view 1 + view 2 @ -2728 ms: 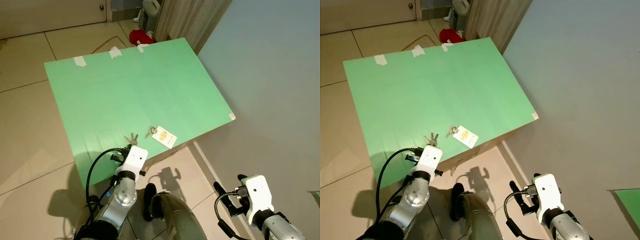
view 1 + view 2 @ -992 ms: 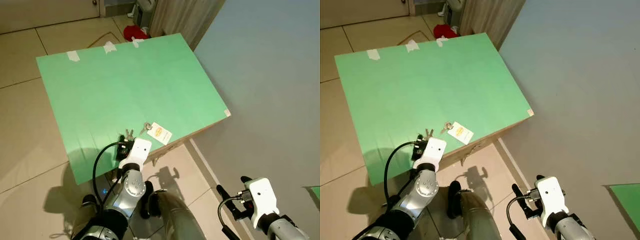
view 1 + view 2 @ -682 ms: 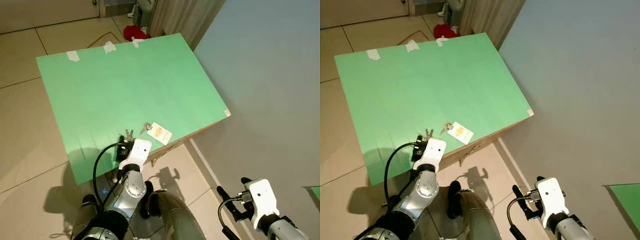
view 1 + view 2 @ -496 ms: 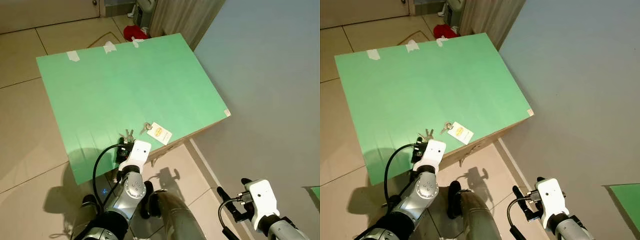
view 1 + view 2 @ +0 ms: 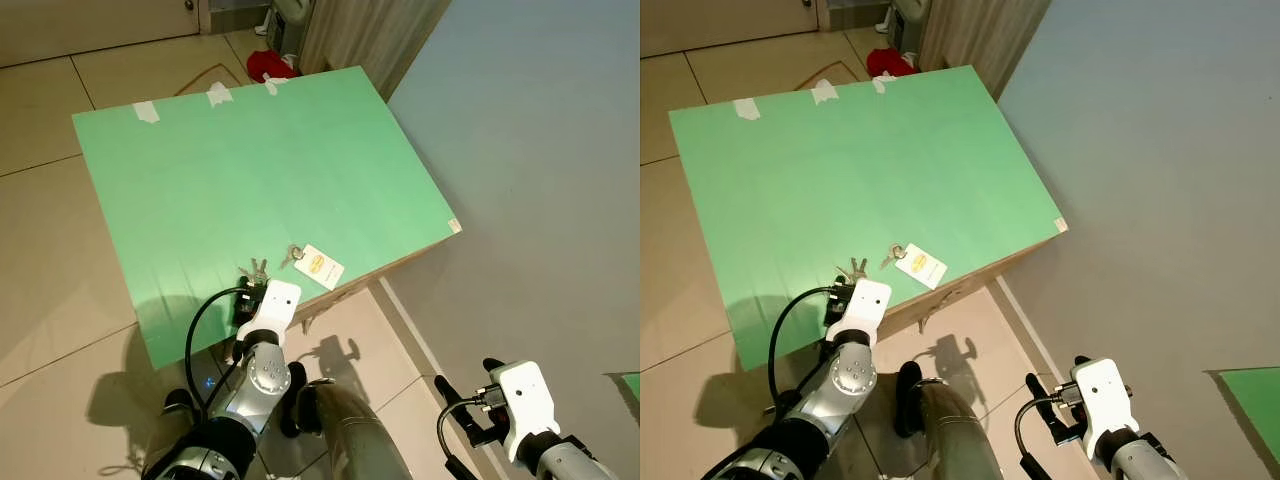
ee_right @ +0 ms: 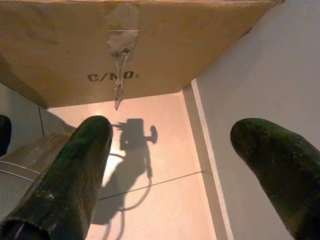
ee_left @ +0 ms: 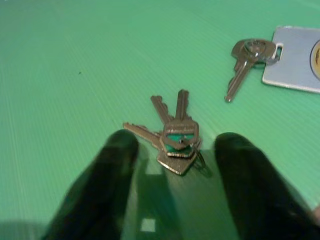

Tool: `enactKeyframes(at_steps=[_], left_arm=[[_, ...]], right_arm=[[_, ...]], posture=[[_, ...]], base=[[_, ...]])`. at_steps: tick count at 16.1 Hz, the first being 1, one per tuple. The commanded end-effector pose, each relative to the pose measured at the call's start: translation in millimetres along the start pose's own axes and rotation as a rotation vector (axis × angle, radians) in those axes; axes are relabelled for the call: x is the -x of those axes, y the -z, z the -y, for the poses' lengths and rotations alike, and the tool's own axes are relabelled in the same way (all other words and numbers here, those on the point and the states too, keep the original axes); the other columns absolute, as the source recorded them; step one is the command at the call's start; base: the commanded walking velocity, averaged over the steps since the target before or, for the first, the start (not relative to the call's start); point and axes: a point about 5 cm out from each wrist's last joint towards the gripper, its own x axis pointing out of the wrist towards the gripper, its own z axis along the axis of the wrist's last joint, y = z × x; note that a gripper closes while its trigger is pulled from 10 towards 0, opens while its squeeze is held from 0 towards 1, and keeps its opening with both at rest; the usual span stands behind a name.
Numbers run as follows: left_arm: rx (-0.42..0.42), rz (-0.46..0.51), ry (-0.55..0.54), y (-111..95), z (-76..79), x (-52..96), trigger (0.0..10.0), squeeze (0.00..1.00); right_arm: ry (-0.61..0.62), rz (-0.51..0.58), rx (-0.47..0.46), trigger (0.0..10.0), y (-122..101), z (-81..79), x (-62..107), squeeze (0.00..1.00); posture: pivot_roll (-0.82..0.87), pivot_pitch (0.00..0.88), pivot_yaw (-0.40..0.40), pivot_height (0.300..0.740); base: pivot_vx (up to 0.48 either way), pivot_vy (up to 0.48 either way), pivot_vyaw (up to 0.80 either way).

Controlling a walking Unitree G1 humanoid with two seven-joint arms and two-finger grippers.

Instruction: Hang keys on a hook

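Keys (image 7: 176, 144) lie unmoved on the green board (image 5: 250, 170), left gripper (image 7: 172, 190) still spread astride them.

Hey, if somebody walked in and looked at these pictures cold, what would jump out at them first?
Probably the big green board, lying flat over a cardboard box on the tiled floor. Near its closest edge lie a bunch of keys and, beside it, a single key on a white tag. The left gripper hovers right over the bunch, its fingers open on either side.
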Motion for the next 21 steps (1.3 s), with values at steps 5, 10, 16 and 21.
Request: enactKeyframes(at_steps=[5,10,16,21], left_arm=[[0.008,-0.026,0.046,6,9.6,5.9,0.0,0.0],[0.018,-0.043,0.05,9,11.0,7.7,0.0,0.0],[0.058,-0.004,0.097,3,15.8,10.2,0.0,0.0],[0.146,0.016,0.147,-2,13.3,11.8,0.0,0.0]], right_arm=[[0.015,-0.051,0.017,10.0,10,6.8,9.8,0.0],[0.013,-0.052,0.017,10.0,10,6.6,10.4,0.0],[0.013,-0.051,0.014,10.0,10,5.6,8.7,0.0],[0.007,-0.043,0.01,10.0,8,4.0,3.5,0.0]], posture=[[-0.24,0.359,-0.311,0.74],[-0.24,0.361,-0.314,0.74],[-0.23,0.362,-0.312,0.74],[-0.21,0.363,-0.308,0.74]], base=[[0.0,0.0,0.0],[0.0,0.0,0.0],[0.0,0.0,0.0],[0.0,0.0,0.0]])
